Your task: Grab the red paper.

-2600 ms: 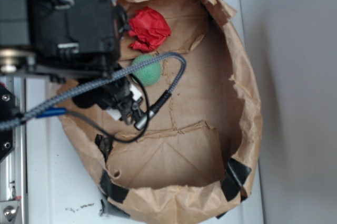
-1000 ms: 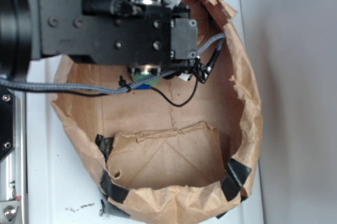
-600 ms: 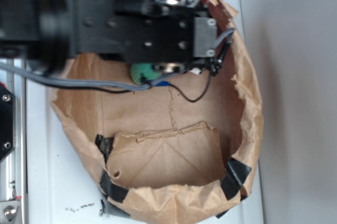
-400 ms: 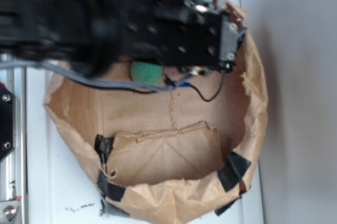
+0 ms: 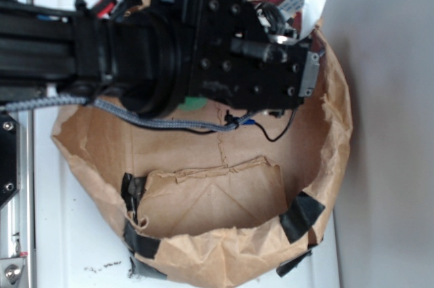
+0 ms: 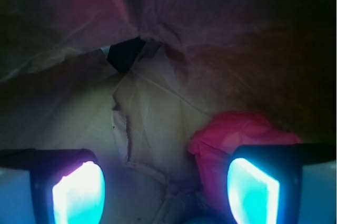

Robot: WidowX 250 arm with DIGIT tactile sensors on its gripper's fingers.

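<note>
In the wrist view the red paper (image 6: 231, 139) shows as a pink-red crumpled wad low on the right, lying on the brown bag's floor. My gripper (image 6: 166, 192) is open, its two glowing pads (image 6: 79, 192) standing wide apart. The wad sits just inside and behind the right pad, partly covered by it; its left part shows between the pads, beside bare bag floor. In the exterior view the black arm and wrist (image 5: 224, 51) hang over the bag's far end and hide the red paper and the gripper's fingers.
The big brown paper bag (image 5: 325, 166) lies open on the white table, walls raised all round, black tape (image 5: 302, 213) at its near corners. A sliver of the green ball (image 5: 195, 104) peeks from under the arm. Crumpled bag wall (image 6: 174, 18) rises close ahead.
The arm swung from the bag's left side over the far end and further right, covering the red paper and most of the green ball. The bag's rim has been pushed outward.
</note>
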